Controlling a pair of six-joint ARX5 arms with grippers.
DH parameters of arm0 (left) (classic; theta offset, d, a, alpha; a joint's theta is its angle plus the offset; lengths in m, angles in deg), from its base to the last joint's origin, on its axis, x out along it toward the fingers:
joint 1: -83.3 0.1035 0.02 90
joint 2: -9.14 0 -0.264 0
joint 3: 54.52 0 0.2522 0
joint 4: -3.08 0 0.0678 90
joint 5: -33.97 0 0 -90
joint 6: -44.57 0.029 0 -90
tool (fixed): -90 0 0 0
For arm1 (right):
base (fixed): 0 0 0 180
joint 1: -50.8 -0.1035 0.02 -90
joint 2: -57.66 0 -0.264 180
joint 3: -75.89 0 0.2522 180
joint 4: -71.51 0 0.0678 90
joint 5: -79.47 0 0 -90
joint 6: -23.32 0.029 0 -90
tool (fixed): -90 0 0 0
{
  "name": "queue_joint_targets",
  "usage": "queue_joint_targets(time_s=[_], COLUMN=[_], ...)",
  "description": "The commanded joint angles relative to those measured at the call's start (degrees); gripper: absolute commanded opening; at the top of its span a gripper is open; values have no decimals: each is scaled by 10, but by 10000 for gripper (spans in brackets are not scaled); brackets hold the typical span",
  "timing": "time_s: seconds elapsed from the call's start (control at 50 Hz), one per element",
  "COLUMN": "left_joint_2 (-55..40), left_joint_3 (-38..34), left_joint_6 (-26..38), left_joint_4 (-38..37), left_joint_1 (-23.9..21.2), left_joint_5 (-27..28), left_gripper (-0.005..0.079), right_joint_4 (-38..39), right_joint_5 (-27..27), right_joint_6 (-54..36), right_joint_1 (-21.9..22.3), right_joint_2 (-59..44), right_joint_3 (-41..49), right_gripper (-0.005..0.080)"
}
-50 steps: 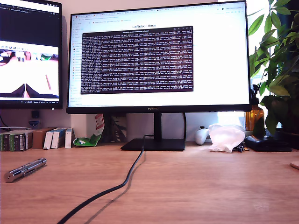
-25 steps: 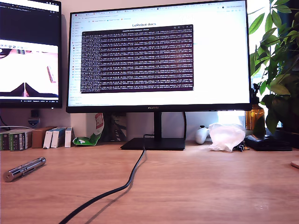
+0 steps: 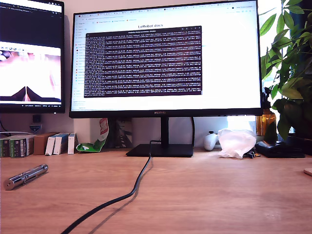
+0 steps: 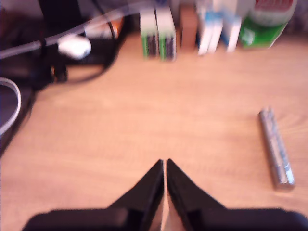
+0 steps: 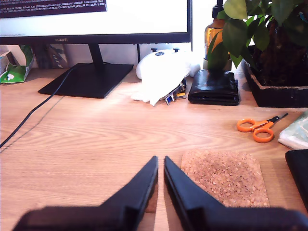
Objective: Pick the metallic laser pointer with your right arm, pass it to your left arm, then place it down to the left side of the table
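Silver and ribbed, the metallic laser pointer (image 3: 26, 176) lies flat on the wood-grain desk (image 3: 204, 195) near the exterior view's left edge, well apart from the black cable (image 3: 127, 194) that snakes from the monitor stand (image 3: 160, 150) toward the camera. Neither arm shows in the exterior view.

In the first wrist view my first pincer (image 4: 165, 166) hangs over bare desk with its black jaws pressed together, holding nothing. The laser pointer (image 4: 276, 148) rests off to one side of the jaws, not touching them. That picture is blurred, so I can only say the row of small boxes (image 4: 158, 32) stands at the desk's far edge, probably against the wall.

In the second wrist view my second pincer (image 5: 160, 168) has its jaws nearly closed, a thin gap between the tips, gripping nothing. A cork mat (image 5: 223, 179) lies just beside it, with orange-handled scissors (image 5: 257, 128) beyond, and a black wallet (image 5: 213, 87) next to the plant pot (image 5: 274, 91).
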Motion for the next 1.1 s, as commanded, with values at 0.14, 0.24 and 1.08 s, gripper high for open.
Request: queue_joint_targets(time_s=[0.14,0.24,1.08], left_joint_2=[34,57,81], left_joint_3=[-10,-10,-10], left_joint_6=[35,35,28], left_joint_4=[-48,-47,-47], left_joint_1=[49,63,79], left_joint_5=[73,76,97], left_gripper=[-19,-19,-19], right_joint_4=[4,4,4], right_joint_5=[0,0,1], right_joint_6=[4,4,-3], right_joint_1=[1,1,1], right_joint_2=[3,3,3], right_joint_3=[12,12,12], right_gripper=[-8,-8,-8])
